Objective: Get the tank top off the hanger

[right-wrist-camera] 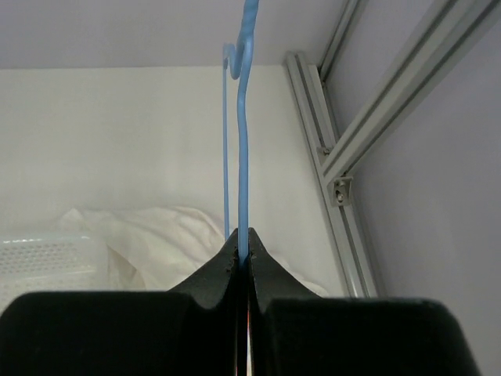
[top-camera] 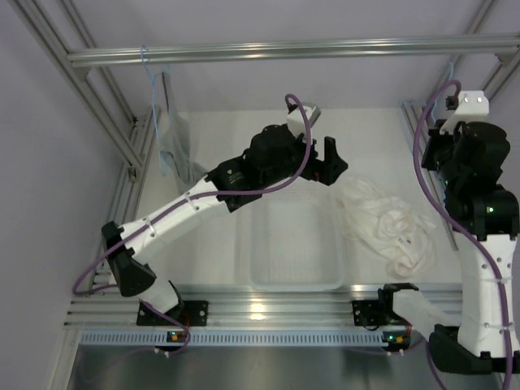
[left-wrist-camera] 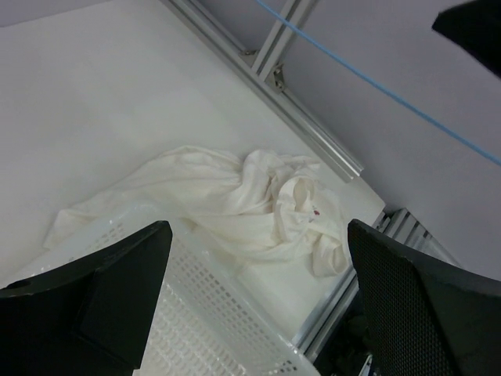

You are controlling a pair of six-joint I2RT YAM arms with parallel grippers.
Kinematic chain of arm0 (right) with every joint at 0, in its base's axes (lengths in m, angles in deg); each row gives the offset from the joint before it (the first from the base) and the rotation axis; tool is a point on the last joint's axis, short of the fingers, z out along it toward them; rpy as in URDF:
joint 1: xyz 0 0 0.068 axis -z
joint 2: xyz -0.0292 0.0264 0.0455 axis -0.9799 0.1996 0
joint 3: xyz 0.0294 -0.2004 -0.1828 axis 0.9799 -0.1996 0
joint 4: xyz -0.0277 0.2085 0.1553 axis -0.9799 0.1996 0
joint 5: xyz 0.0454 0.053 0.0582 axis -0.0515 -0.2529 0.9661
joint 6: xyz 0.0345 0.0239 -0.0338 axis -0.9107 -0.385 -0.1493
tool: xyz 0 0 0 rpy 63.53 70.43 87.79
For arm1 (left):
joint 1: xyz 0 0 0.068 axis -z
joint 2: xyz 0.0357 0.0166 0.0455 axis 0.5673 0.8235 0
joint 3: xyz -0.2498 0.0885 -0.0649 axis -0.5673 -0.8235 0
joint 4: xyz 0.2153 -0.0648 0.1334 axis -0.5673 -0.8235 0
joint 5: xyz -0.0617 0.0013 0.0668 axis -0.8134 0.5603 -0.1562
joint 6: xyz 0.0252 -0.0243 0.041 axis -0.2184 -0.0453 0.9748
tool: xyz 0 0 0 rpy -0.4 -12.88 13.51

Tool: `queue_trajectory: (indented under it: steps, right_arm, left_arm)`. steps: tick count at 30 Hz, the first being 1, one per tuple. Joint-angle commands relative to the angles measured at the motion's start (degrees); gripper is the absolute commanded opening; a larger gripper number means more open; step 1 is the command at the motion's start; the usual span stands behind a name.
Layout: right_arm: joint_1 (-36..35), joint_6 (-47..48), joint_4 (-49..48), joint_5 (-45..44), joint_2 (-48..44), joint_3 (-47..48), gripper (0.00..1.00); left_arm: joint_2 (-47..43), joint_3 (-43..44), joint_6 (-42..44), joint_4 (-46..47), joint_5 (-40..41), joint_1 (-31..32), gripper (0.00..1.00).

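Note:
The white tank top (top-camera: 388,227) lies crumpled in a heap on the table at the right, off any hanger; it also shows in the left wrist view (left-wrist-camera: 243,204). My right gripper (right-wrist-camera: 244,244) is shut on the thin blue hanger (right-wrist-camera: 246,141), which it holds up bare above the table's right side (top-camera: 449,104). My left gripper (top-camera: 331,165) hangs open and empty above the table's middle, left of the heap; in its own view its jaws (left-wrist-camera: 258,229) stand wide apart over the basket's corner.
A translucent white perforated basket (top-camera: 296,283) sits at the front centre, also in the left wrist view (left-wrist-camera: 211,313). A second blue hanger (top-camera: 146,61) with a grey garment (top-camera: 169,134) hangs from the rail (top-camera: 284,50) at the back left. Aluminium frame posts line both sides.

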Motion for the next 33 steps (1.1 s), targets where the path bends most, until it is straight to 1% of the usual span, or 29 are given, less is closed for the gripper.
queue_trajectory:
  steps: [1,4,8,10,12,13,16,23,26,27,30,31,33]
  right_arm:
    - [-0.35,1.23,-4.33,1.01,3.34,5.80,0.00]
    - [-0.35,2.55,-4.68,1.45,7.91,11.76,0.00]
    - [-0.09,3.43,-5.47,2.07,13.26,16.70,0.00]
    - [0.96,3.78,-6.17,2.68,15.21,18.89,0.00]
    - [1.23,3.61,-6.70,5.30,18.19,20.74,0.00]
    - [3.93,3.44,-6.70,6.45,19.34,21.36,0.00]
    - [5.36,2.82,-6.71,9.27,23.38,22.42,0.00]
    - [6.95,2.82,-9.96,9.89,27.52,19.88,0.00]
    - [6.95,2.73,-10.83,8.84,25.69,15.05,0.00]
    - [7.21,3.17,-11.62,7.62,24.37,12.17,0.00]
    - [7.82,3.70,-13.03,7.69,22.25,8.28,0.00]
    - [8.26,3.61,-13.55,7.78,21.20,6.62,0.00]
    - [8.44,3.61,-13.47,8.39,20.14,5.38,0.00]
  left_arm:
    - [-6.04,-4.98,2.60,0.56,1.12,0.11,0.99]
    - [-9.73,-9.55,2.87,0.56,1.57,0.20,0.99]
    - [-13.77,-14.30,2.60,0.65,2.44,0.20,0.99]
    - [-14.48,-16.49,2.43,0.65,2.80,0.20,0.99]
    - [-14.75,-17.46,2.34,0.65,1.92,0.20,0.99]
    - [-14.66,-17.73,2.25,0.65,1.74,0.11,0.99]
    - [-14.40,-18.08,2.34,0.65,0.86,0.20,0.99]
    - [-15.63,-19.05,3.39,0.56,0.60,0.20,0.99]
    - [-15.19,-18.88,3.39,0.73,0.51,0.20,0.99]
    - [-14.15,-18.09,3.22,0.74,-0.53,0.11,0.99]
    - [-11.95,-14.94,2.87,0.82,-3.00,0.11,0.99]
    - [-10.29,-14.14,2.69,0.82,-5.27,0.11,0.99]
    - [-9.22,-13.08,2.52,0.82,-6.08,0.29,0.99]
